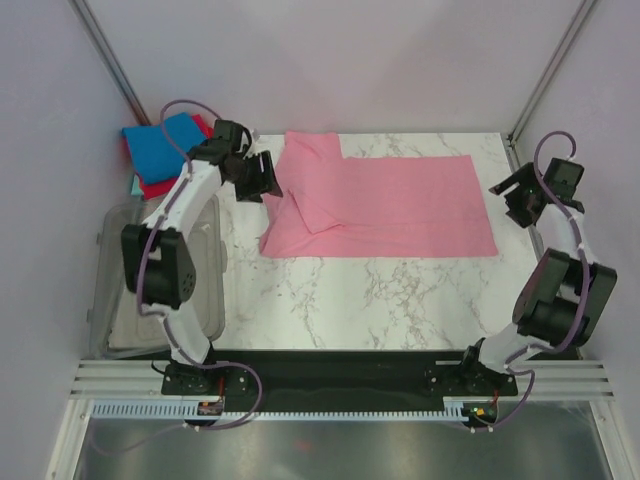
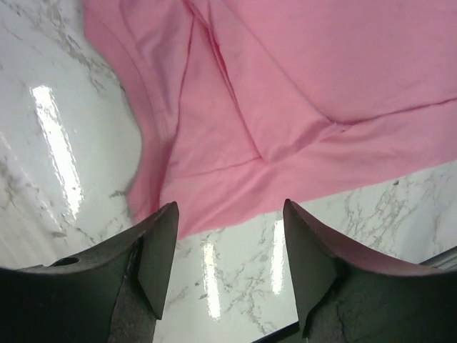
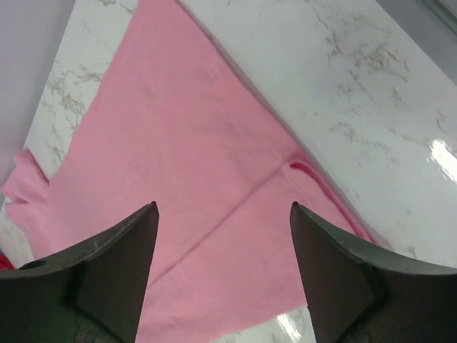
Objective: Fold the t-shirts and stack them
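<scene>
A pink t-shirt (image 1: 385,205) lies partly folded on the marble table, one sleeve turned in at the left end and the other sticking out at the back. It also shows in the left wrist view (image 2: 285,93) and the right wrist view (image 3: 193,179). My left gripper (image 1: 262,178) hovers open and empty just off the shirt's left edge; its fingers (image 2: 158,257) frame bare marble near the hem. My right gripper (image 1: 517,203) hovers open and empty beside the shirt's right edge. A stack of folded shirts, blue on top (image 1: 160,140), sits at the back left corner.
A clear plastic bin (image 1: 125,285) stands on the table's left side, beside the left arm. White marble table surface (image 1: 400,300) spreads in front of the shirt. Enclosure walls and metal posts surround the table.
</scene>
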